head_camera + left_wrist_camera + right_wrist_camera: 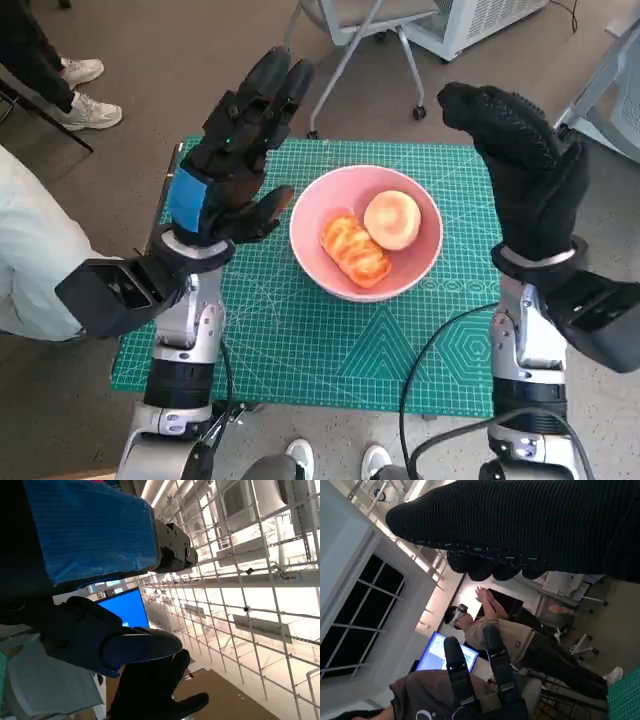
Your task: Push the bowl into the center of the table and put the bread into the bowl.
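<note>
Plainly, the pink bowl (366,233) sits near the middle of the green cutting mat (300,340) that covers the table, and both hands are raised on either side of it with nothing in them. Taking the bowl as the clock's centre in the head view, the left hand (235,165) stands at about nine to ten o'clock, its thumb reaching toward the rim and coming just beside it, fingers spread and pointing up toward twelve. The right hand (520,165), in its knitted glove, stands at about two to three o'clock, also empty, its fingers together and bent, a little farther from the rim than the left. The left hand is therefore the nearer one, should the bowl need any further nudge. Inside the bowl lie two pieces of bread: a twisted golden pastry (354,250) with its long axis running from about ten o'clock to four o'clock, and a round pale bun (392,219) touching it on the two o'clock side. The count is one bowl, two breads and two hands. Judging from how things lie, both parts of the task look done, with no bread left on the mat. The wrist views point away from the table, at a ceiling grid and a person (520,640) with raised hands, and add nothing about the bowl.
</note>
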Motion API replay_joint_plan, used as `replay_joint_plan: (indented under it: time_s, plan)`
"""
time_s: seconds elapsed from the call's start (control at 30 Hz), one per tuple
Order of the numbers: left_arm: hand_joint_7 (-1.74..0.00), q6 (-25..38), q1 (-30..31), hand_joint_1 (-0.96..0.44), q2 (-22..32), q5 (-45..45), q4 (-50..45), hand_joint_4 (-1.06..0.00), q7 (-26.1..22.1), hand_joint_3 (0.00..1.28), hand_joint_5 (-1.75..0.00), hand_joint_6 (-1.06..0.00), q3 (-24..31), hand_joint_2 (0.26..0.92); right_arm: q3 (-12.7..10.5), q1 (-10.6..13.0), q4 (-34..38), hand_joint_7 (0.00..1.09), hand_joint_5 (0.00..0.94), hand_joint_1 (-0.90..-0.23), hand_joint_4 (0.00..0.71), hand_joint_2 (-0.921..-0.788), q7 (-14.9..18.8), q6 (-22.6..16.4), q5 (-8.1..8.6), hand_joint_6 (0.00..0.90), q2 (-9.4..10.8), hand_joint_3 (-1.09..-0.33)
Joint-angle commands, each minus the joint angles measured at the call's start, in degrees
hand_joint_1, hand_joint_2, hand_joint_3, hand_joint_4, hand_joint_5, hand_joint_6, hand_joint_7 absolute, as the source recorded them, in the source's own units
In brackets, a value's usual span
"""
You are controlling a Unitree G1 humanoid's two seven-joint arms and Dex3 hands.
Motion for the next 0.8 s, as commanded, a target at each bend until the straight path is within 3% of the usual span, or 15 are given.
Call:
replay_joint_plan:
  time_s: [0.03, 0.63, 0.73, 0.8]
  plan:
    - [-0.08, -0.20, 0.46, -0.67, 0.37, 0.68, -0.78, -0.12, 0.07, 0.49, 0.00, -0.17, 0.27, 0.921, 0.13, -0.07, 1.15, 0.58, 0.000, -0.676, 0.178, -0.921, 0.42, 0.03, -0.33, 0.036, -0.34, -0.746]
    - [-0.11, -2.21, -0.10, -0.69, 0.89, 0.76, 1.07, -0.11, -0.90, 0.48, 0.00, -0.16, 0.71, 0.921, 0.33, 0.69, 0.20, 0.59, 0.002, -0.678, 0.176, -0.921, -0.57, 1.65, -0.45, 0.030, -0.30, -0.742]
    - [-0.32, -2.53, 0.02, -0.69, 0.62, 0.86, 1.09, -0.11, -0.91, 0.48, 0.00, -0.05, 0.52, 0.921, 0.30, 0.88, -0.04, 0.59, 0.002, -0.682, 0.177, -0.921, -0.78, 1.87, -0.46, 0.031, -0.23, -0.737]
    - [-0.37, -2.81, 0.05, -0.69, 0.47, 0.89, 1.19, -0.11, -1.00, 0.48, 0.00, -0.02, 0.43, 0.921, 0.26, 0.98, -0.07, 0.59, 0.002, -0.683, 0.177, -0.921, -0.85, 1.91, -0.43, 0.031, -0.19, -0.736]
